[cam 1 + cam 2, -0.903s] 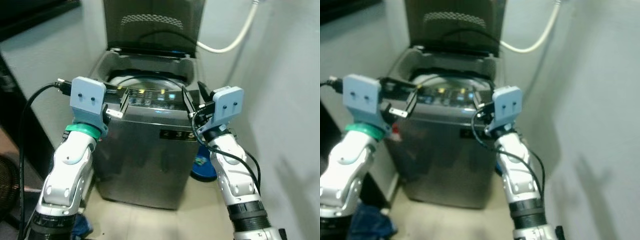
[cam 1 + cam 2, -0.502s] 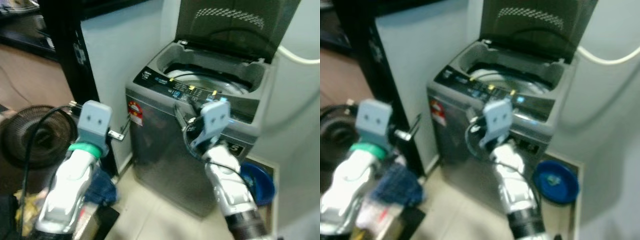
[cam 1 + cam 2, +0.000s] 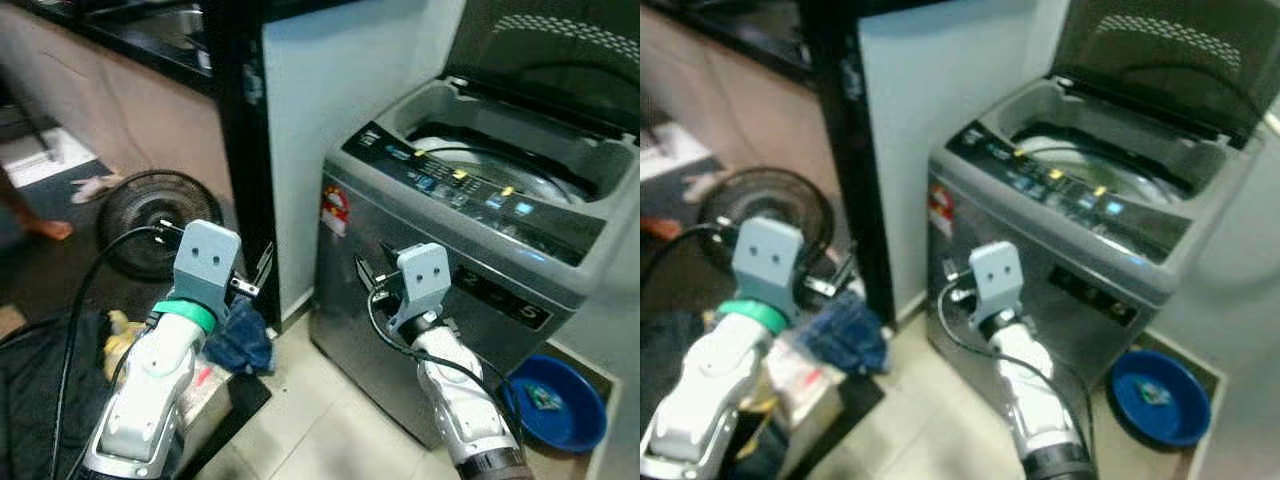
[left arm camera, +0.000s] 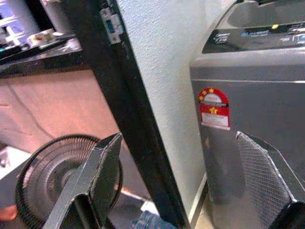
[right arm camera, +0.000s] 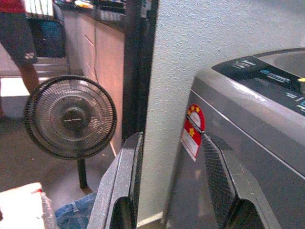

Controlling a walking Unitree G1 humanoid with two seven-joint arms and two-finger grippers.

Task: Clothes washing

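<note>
Room: pale tiled floor [image 3: 330,400], a rough white wall panel [image 3: 330,90] and a black post [image 3: 240,150] beside the washer.
Change: my head camera has swung left since half a second ago; the washer now sits right of centre and more floor on the left has come in. The things themselves haven't moved.
Person: bare leg in dark shorts far off by the counter [image 5: 21,43].
Fan: round black wire-grille floor fan [image 3: 150,220] left of the post.
Left gripper: my left gripper [image 4: 190,186] is raised before the post with its fingers spread wide, nothing between them.
Clothes: crumpled blue denim cloth [image 3: 238,338] on the floor heap, just beside my left arm.
Right gripper: my right gripper [image 5: 174,183] is released too, empty, aimed at the washer's red sticker [image 5: 193,125].
Washer: boxy grey metal top-loader washer [image 3: 440,300], lid [image 3: 560,50] up, shiny steel drum [image 3: 490,165] showing.
Basin: round blue plastic basin [image 3: 555,405] on the floor at its right.
</note>
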